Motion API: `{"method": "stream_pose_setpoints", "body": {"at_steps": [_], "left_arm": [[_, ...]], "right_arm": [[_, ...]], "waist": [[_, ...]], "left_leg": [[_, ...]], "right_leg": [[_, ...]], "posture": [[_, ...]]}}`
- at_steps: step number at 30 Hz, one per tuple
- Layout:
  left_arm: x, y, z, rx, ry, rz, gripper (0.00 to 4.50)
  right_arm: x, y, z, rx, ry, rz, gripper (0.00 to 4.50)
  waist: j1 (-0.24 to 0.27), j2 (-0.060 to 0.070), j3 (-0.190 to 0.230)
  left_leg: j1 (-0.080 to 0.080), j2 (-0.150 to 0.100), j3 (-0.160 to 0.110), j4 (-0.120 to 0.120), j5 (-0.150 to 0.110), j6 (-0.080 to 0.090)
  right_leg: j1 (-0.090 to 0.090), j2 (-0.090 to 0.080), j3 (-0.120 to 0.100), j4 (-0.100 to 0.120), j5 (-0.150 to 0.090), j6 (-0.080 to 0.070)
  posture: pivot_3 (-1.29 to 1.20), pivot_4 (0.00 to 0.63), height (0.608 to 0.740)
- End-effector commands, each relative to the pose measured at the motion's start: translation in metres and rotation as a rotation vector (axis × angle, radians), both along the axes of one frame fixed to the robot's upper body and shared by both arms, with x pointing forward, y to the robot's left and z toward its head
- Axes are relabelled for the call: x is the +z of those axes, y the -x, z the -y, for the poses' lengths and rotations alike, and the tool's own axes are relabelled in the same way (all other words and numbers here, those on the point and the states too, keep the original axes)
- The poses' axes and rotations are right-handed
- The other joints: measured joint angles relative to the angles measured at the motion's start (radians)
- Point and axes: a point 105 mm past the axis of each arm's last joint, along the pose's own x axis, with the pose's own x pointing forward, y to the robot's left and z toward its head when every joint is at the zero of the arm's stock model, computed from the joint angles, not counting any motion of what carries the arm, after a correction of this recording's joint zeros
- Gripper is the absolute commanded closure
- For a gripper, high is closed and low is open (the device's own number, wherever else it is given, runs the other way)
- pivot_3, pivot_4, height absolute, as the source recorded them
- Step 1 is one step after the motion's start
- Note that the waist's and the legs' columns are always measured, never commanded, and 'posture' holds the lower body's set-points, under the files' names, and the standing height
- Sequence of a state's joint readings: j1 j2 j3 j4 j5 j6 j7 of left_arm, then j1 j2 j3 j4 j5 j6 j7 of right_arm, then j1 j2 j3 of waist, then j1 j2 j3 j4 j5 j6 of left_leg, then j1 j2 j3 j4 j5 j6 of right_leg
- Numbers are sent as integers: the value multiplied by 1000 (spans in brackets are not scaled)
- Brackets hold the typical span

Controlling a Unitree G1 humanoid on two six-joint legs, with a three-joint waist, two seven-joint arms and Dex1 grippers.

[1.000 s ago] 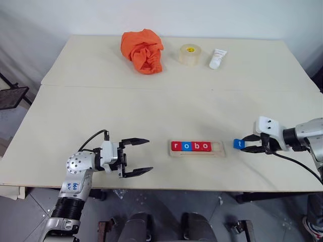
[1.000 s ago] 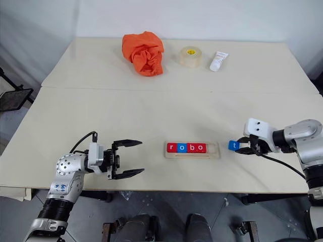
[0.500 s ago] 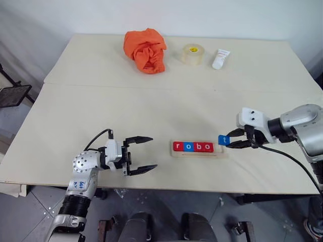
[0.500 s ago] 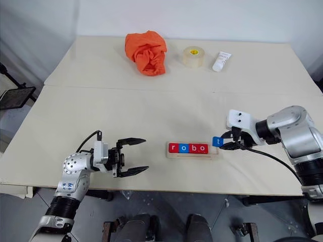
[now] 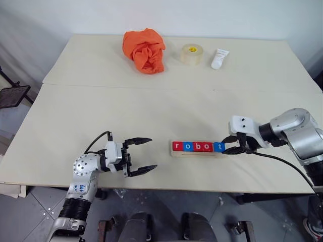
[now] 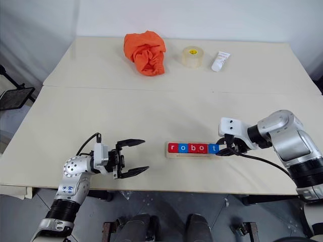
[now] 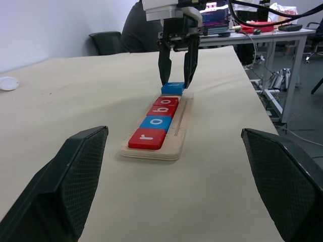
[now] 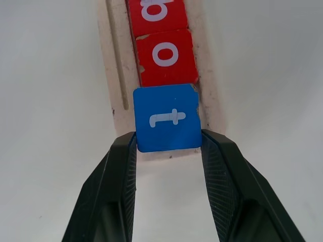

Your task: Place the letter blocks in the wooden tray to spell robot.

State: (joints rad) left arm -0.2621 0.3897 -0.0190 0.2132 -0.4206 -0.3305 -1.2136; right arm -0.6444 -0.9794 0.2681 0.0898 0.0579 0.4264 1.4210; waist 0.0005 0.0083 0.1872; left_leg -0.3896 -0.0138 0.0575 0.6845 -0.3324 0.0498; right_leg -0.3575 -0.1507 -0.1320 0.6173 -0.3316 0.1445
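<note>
Here the blue t block is pinched between the two black fingers of the right gripper; it is held at the end of the wooden tray nearest that gripper, directly against the red o block that follows in the row; whether it is already seated on the tray floor cannot be told. Beyond the pinched tile, away from the gripper, the remaining letter blocks are lined up in the tray, reading r, o, b, o, so that the row is read as robot with the held tile included. The left gripper is held with its fingers spread wide and nothing between them; it is aimed along the table toward the tray's other end, well apart from it. Far beyond both grippers, near the table's far edge, an orange cloth, a roll of tape and a white tube are seen.
</note>
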Motion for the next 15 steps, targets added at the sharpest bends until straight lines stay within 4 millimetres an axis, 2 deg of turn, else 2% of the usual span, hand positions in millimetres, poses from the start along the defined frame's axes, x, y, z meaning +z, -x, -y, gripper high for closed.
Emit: {"method": "stream_pose_setpoints", "body": {"at_steps": [1, 5, 14, 15], "left_arm": [[3, 3, 3, -5, -3, 31, 0], [3, 3, 3, -6, -4, 32, 0], [3, 1, 3, -5, -4, 35, 0], [3, 1, 3, -5, -4, 35, 0]], "right_arm": [[8, -4, -2, 0, -10, 34, 3037], [7, -3, -1, 7, -2, 29, 3037], [17, -1, -1, 7, -9, 56, 36], [19, -1, -1, 1, -15, 60, 36]], "waist": [[0, 0, 0], [0, 0, 0], [0, 0, 0], [0, 0, 0]], "left_leg": [[0, 0, 0, 0, 0, 0], [0, 0, 0, 0, 0, 0], [0, 0, 0, 0, 0, 0], [0, 0, 0, 0, 0, 0]], "right_leg": [[0, 0, 0, 0, 0, 0], [0, 0, 0, 0, 0, 0], [0, 0, 0, 0, 0, 0], [0, 0, 0, 0, 0, 0]], "posture": [[0, 150, 740], [0, 150, 740], [0, 150, 740], [0, 150, 740]]}}
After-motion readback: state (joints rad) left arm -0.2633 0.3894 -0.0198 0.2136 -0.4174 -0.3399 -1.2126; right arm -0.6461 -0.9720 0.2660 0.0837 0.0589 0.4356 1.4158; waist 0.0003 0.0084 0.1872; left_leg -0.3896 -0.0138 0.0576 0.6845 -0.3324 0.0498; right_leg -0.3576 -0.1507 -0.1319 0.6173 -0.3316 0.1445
